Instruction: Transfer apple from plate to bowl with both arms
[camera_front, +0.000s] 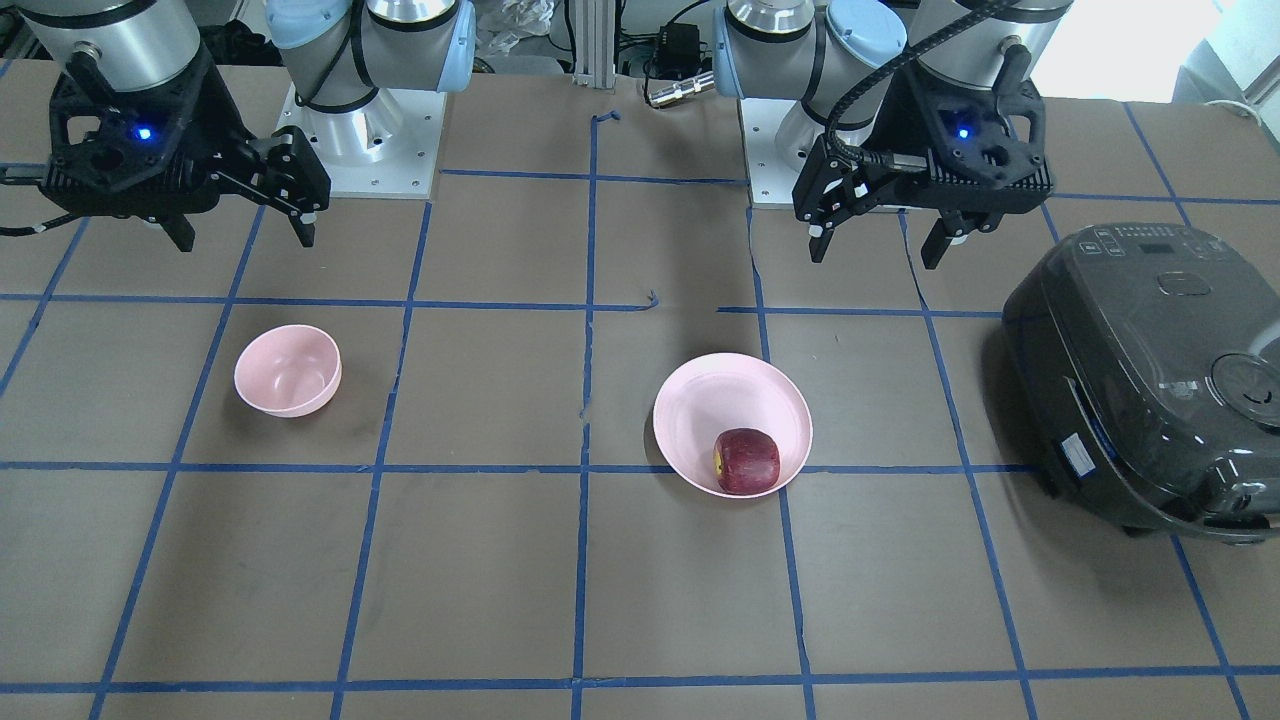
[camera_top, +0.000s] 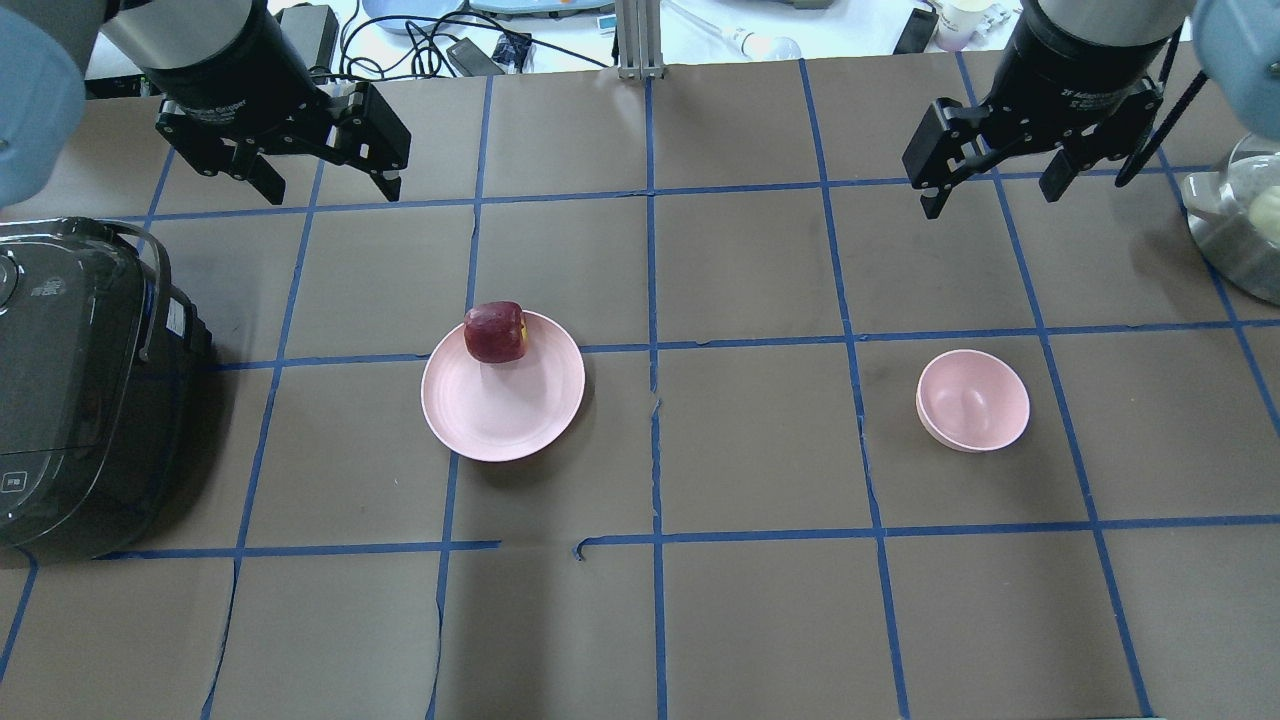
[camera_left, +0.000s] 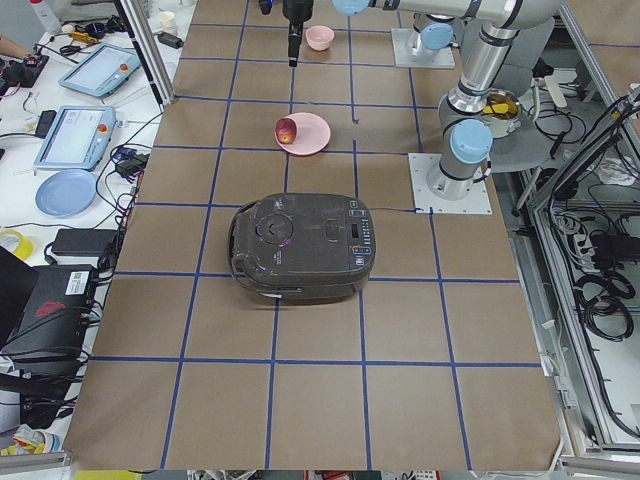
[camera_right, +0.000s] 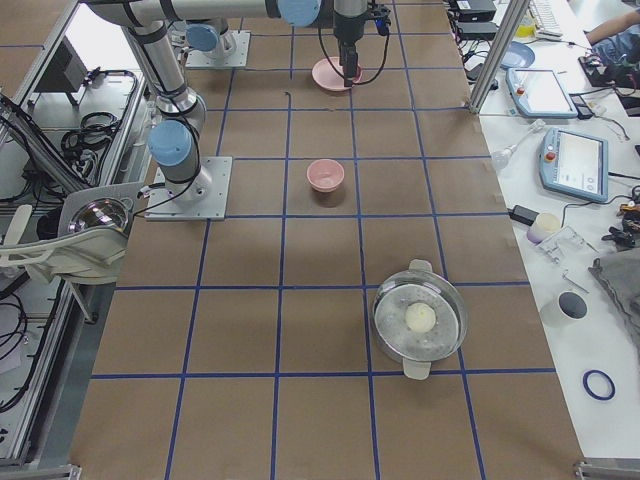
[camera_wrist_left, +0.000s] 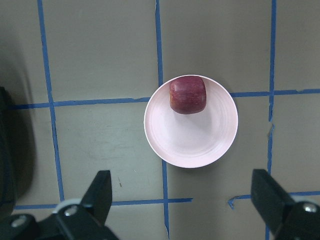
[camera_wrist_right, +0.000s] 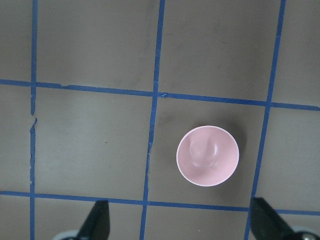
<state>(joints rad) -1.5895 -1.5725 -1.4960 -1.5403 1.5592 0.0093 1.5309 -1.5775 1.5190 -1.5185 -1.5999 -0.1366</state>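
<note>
Blocky dark-red apple (camera_top: 494, 332), yellowish patch

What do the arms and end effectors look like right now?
The left arm and right arm are silver-grey tubes with light blue joint caps. The left end effector and right end effector are black, two-fingered, each with a blue light, white lettering on the collar and a black cable.
</note>
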